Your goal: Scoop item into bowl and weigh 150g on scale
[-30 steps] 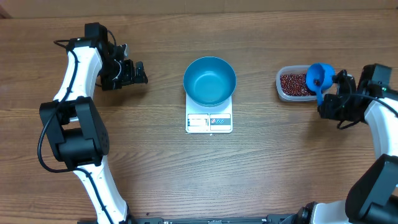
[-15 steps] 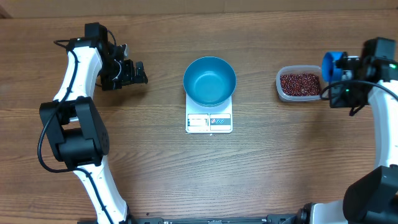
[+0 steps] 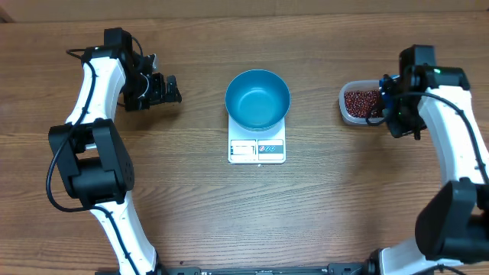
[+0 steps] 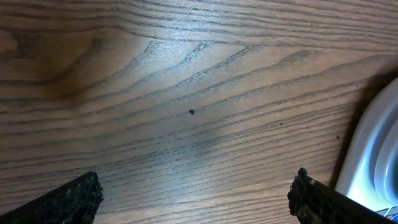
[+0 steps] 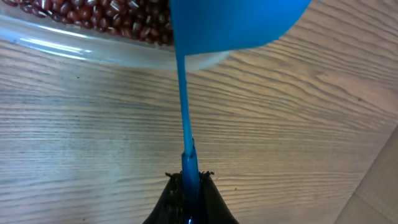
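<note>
Scoop (image 5: 230,25) — handle straight out from right gripper (image 5: 189,186), cup by beans (image 5: 93,12).

1. The table (image 3: 229,214) is warm brown wood with darker wavy grain lines. In my left wrist view one tiny dark speck (image 4: 191,112) marks it.
2. The bowl (image 3: 257,101) is deep glossy blue, lighter toward its bottom.
3. At the bowl's 6 o'clock, the scale (image 3: 257,150) is white, with small dark and reddish marks on its front strip.
4. At the bowl's 3 o'clock, the beans (image 3: 361,101) are dark red-brown with pale flecks, inside a clear tub (image 5: 62,43).
5. The scoop (image 5: 236,22) is plain bright blue, handle included.
6. My left gripper (image 4: 196,186) and right gripper (image 5: 189,186) are rough black.
7. My arms (image 3: 95,80) are white with black joints.
</note>
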Controlling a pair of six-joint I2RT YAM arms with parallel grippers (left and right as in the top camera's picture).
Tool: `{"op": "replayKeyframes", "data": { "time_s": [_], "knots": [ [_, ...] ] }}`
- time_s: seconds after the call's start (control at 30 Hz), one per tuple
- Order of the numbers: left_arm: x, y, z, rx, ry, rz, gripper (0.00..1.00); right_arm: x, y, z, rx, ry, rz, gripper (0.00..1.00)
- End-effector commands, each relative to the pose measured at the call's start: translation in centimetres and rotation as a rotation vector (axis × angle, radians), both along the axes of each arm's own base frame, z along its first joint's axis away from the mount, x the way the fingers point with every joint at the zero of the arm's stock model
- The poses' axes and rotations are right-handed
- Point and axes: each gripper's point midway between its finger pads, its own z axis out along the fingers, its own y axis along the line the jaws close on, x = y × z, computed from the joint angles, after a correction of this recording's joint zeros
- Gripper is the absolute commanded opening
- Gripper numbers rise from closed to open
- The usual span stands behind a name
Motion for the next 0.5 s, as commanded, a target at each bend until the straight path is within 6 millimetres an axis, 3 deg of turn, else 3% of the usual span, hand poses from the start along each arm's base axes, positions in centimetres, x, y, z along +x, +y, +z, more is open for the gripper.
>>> {"op": "replayKeyframes", "data": {
  "time_s": [0.0, 0.27, 0.47],
  "knots": [
    [0.2, -0.3, -0.2, 0.005, -0.004, -0.021, 1.00, 1.5, -0.4, 0.2, -0.045, -0.021, 0.031, 0.04],
    [0.2, -0.3, -0.2, 0.005, -0.004, -0.021, 1.00, 2.3, -1.3, -0.7, -0.113, -0.002, 0.050, 0.04],
    [0.2, -0.3, -0.2, 0.005, -0.004, -0.021, 0.99, 1.8, 0.8, -1.0, -0.084, 0.035, 0.107, 0.04]
  ]
}}
